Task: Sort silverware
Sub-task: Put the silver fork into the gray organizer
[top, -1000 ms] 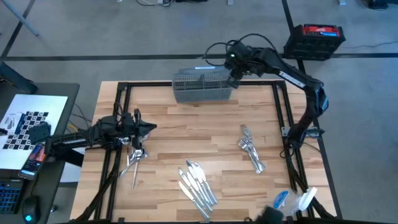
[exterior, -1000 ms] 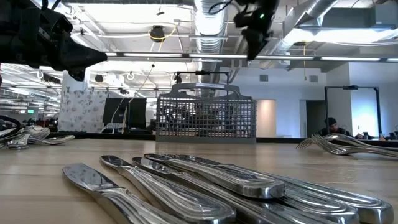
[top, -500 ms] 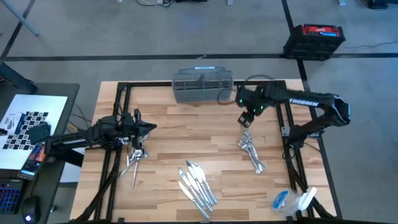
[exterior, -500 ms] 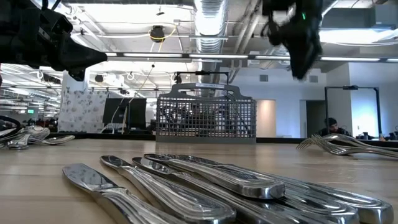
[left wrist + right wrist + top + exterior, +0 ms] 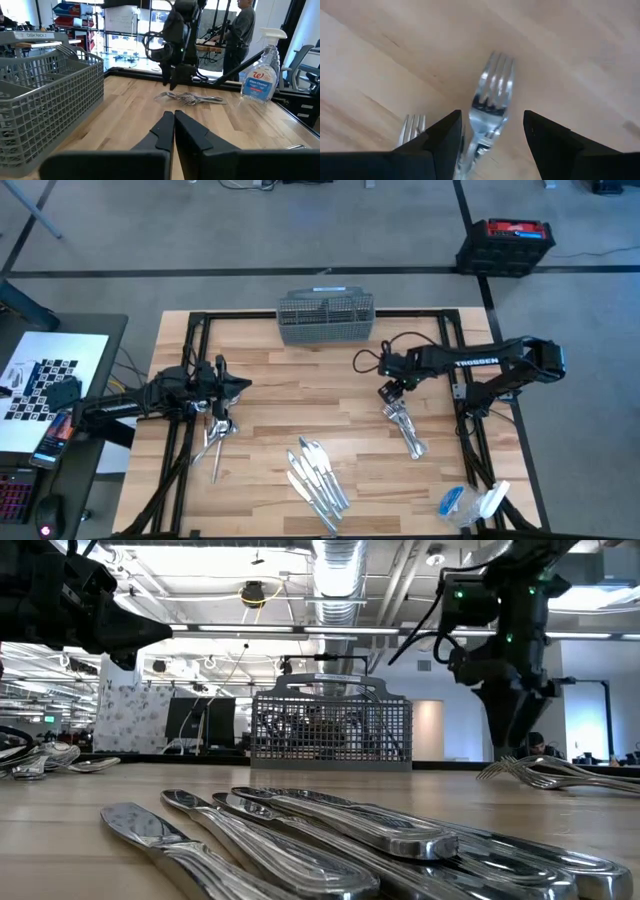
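Seen from above: right gripper (image 5: 388,392) lowered over the far end of the fork pile (image 5: 403,423), long axes running far-left to near-right; knives (image 5: 317,477) near centre, spoons (image 5: 216,435) at left under the left gripper (image 5: 240,387); basket (image 5: 325,318) at far edge. At table height: knives (image 5: 330,840) lying nearest, forks (image 5: 545,775) right. From the left wrist: fingers (image 5: 162,131) pressed together. From the right wrist: fingers (image 5: 442,140) spread, straddling one fork (image 5: 489,107), tines pointing away.

Robotics lab, exposed ceiling ducts (image 5: 335,570) (industrial), calibration checkerboard (image 5: 45,375)
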